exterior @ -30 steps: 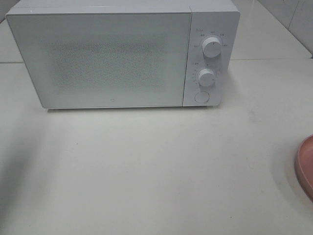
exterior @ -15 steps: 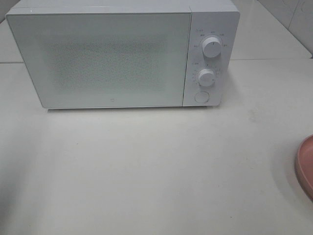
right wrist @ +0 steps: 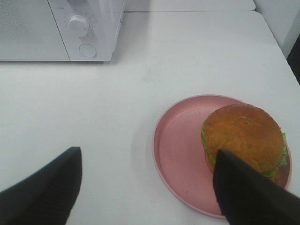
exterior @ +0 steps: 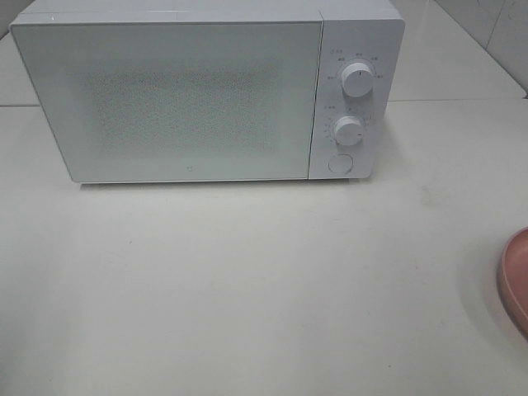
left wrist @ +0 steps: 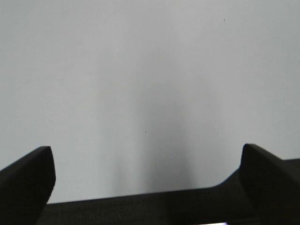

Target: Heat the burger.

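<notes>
The burger (right wrist: pixel 243 136), with a golden-brown bun and a green lettuce frill, sits on a pink plate (right wrist: pixel 178 150) on the white table. My right gripper (right wrist: pixel 147 157) hovers above the table, open and empty, and one finger (right wrist: pixel 248 192) overlaps the near side of the burger in the right wrist view. The white microwave (exterior: pixel 173 99) stands at the back of the table with its door closed. My left gripper (left wrist: pixel 146 152) is open over bare table with nothing between its fingers. Neither gripper shows in the exterior high view, where the burger is out of frame.
The microwave's panel carries two knobs (exterior: pixel 356 78) (exterior: pixel 349 130) and a round button (exterior: pixel 339 163). Only the plate's rim (exterior: pixel 516 280) shows at the right edge of the exterior high view. A tiled wall runs behind at the far right.
Nothing on the table has moved. The faint shadow at the table's left edge has lightened.
</notes>
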### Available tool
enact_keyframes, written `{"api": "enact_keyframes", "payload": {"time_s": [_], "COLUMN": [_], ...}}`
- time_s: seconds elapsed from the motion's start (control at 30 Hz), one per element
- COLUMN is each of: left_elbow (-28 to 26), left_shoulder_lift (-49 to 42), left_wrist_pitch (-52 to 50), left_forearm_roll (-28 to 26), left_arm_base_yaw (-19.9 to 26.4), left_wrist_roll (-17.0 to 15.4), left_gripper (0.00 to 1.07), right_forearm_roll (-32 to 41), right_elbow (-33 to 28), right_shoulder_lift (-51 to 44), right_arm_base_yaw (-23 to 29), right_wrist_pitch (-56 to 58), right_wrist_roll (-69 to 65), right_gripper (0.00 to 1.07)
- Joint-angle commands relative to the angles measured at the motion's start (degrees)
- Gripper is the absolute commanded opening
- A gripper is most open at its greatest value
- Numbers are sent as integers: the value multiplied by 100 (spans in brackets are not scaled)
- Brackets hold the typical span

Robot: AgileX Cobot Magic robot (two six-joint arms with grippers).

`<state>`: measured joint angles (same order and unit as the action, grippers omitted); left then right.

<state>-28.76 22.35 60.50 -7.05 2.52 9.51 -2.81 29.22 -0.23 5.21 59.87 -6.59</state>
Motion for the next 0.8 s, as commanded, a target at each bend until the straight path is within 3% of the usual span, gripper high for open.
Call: {"api": "enact_keyframes", "payload": {"time_s": [0.03, 0.23, 0.53, 0.8], "left_elbow": [29, 29, 29, 34], "left_shoulder_lift": [-521, -1312, -2240, -2412], "left_wrist_pitch": [-103, -120, -126, -120], "left_forearm_roll": [6, -281, -292, -264], "left_arm_base_yaw": [6, 6, 6, 6], "left_wrist_roll": [-6, -6, -6, 11], "left_gripper": [100, 100, 100, 100], "right_forearm_roll": [6, 6, 6, 6], "right_elbow": [6, 6, 6, 6], "right_shoulder_lift": [-149, -149, -149, -109], "right_arm_base_yaw": [-23, -23, -23, -23], "right_wrist_pitch": [-52, -52, -52, -52], "right_wrist_roll": [74, 74, 74, 74], "right_gripper": [75, 75, 75, 75]}}
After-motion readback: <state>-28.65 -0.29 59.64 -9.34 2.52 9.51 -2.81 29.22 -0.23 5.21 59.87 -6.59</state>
